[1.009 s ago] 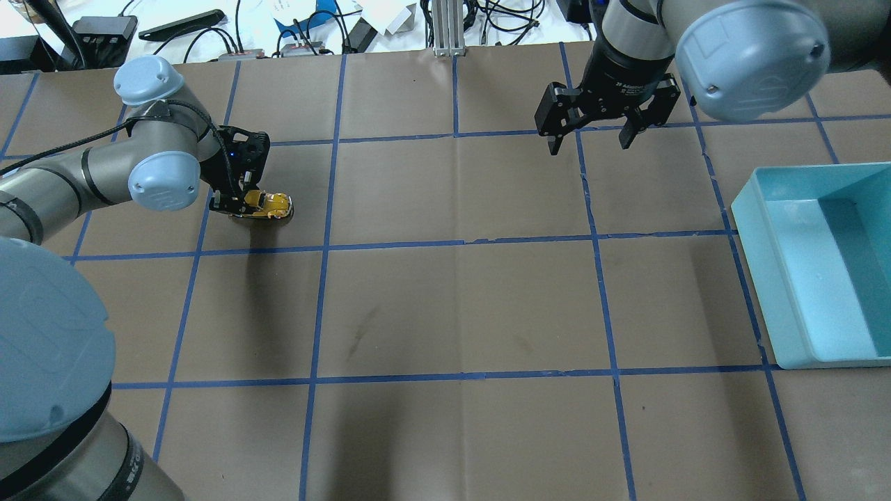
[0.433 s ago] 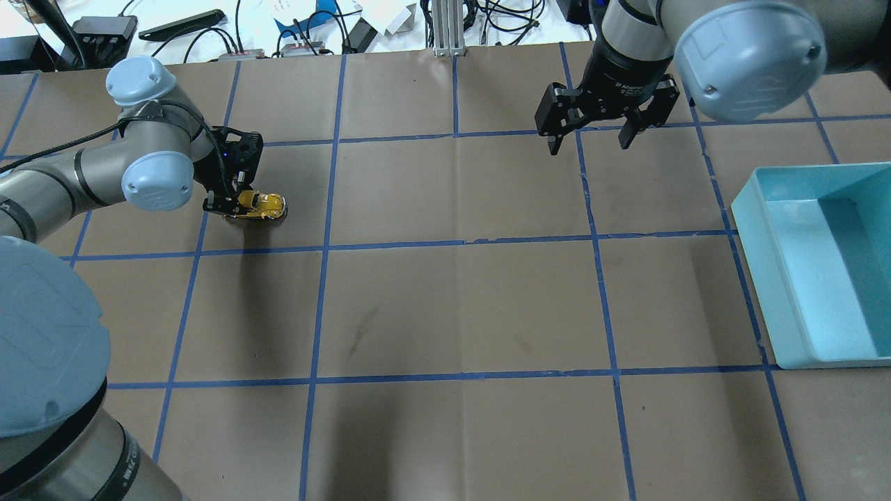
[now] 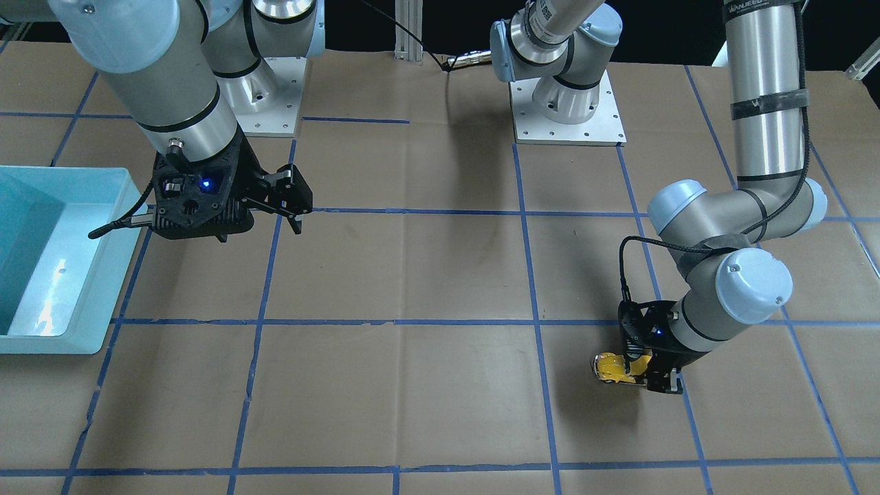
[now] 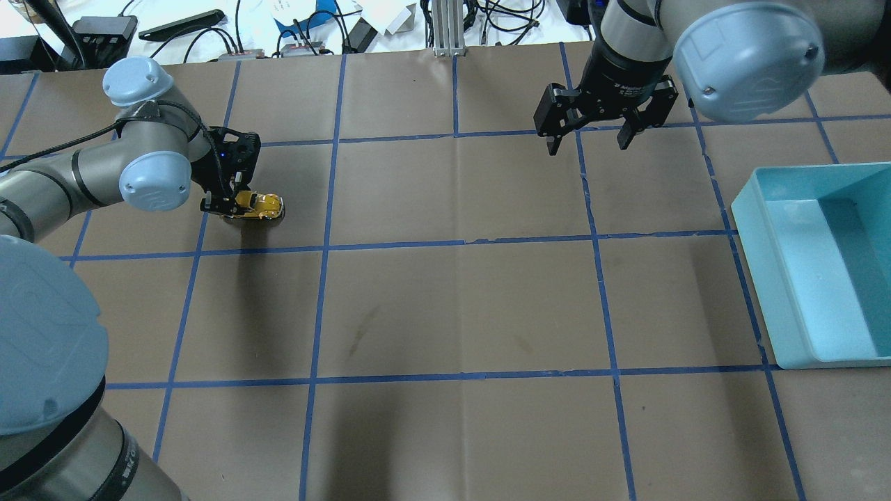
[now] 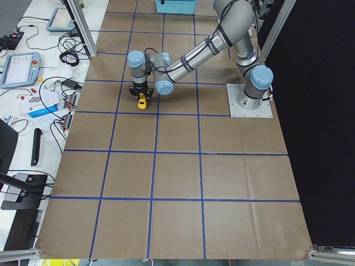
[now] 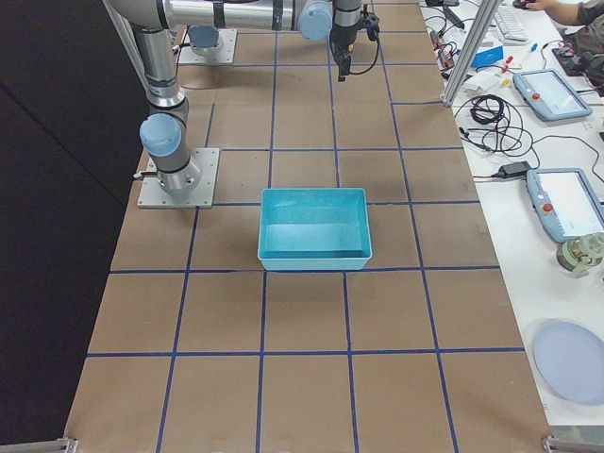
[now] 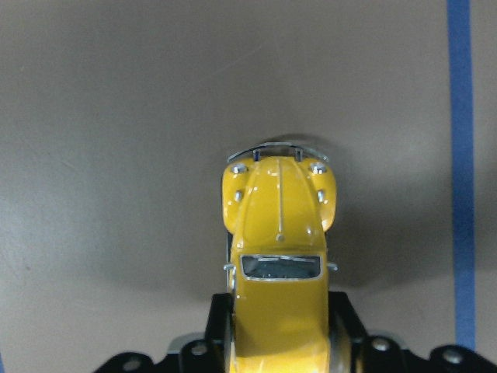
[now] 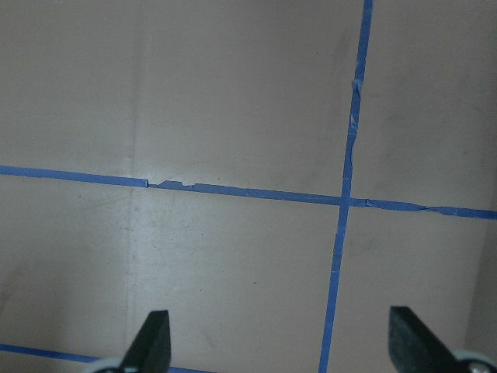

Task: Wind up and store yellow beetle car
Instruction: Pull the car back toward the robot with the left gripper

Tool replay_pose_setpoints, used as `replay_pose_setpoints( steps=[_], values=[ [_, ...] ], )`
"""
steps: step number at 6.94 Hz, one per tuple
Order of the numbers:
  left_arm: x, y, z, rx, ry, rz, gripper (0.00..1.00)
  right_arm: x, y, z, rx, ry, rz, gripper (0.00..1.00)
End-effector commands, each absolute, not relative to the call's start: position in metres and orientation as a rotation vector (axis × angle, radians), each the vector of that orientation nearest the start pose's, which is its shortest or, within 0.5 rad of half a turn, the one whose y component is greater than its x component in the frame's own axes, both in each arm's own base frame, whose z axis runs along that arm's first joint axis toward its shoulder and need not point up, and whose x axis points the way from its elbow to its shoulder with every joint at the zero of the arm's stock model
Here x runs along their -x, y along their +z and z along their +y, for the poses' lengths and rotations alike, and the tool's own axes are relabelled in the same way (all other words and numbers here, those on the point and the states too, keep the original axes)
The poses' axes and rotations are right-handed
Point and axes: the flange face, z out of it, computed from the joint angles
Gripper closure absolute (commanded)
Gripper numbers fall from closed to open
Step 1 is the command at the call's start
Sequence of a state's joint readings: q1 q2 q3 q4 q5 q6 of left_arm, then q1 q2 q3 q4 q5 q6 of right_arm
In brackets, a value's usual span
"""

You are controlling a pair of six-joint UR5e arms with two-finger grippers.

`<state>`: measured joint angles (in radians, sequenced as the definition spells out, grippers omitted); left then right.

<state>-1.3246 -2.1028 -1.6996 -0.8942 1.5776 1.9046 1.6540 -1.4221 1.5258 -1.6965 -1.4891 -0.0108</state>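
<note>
My left tool point(image 4: 230, 204) is clamped on the rear of the yellow beetle car point(image 4: 263, 205), low on the worktop point(image 4: 452, 292). My right tool point(image 4: 588, 146) hangs well apart, fingers spread wide.

The yellow beetle car point(image 7: 278, 233) is shiny and smooth, with bright silver trim that looks like metal. The table point(image 4: 459, 306) is covered in dull brown paper with blue tape lines point(image 4: 390, 244), and the blue bin point(image 4: 769, 278) looks like smooth, shiny plastic.
</note>
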Motion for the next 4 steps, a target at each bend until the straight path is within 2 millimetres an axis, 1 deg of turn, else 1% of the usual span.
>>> replay_pose_setpoints(
  steps=[1, 2, 3, 4],
  values=[
    [-0.026, 0.187, -0.64, 2.323, -0.015, -2.141, 0.68, -0.187, 0.445, -0.541, 0.144, -0.028, 3.054, 0.0],
    [-0.025, 0.187, -0.639, 2.309, -0.023, -2.148, 0.01, -0.187, 0.445, -0.541, 0.144, -0.031, 3.054, 0.0],
    [-0.027, 0.198, -0.642, 2.324, -0.032, -2.163, 0.0, -0.187, 0.445, -0.541, 0.144, -0.031, 3.054, 0.0],
    [-0.028, 0.214, -0.641, 2.313, -0.086, -2.179, 0.0, -0.187, 0.445, -0.542, 0.147, -0.033, 3.053, 0.0]
  ],
)
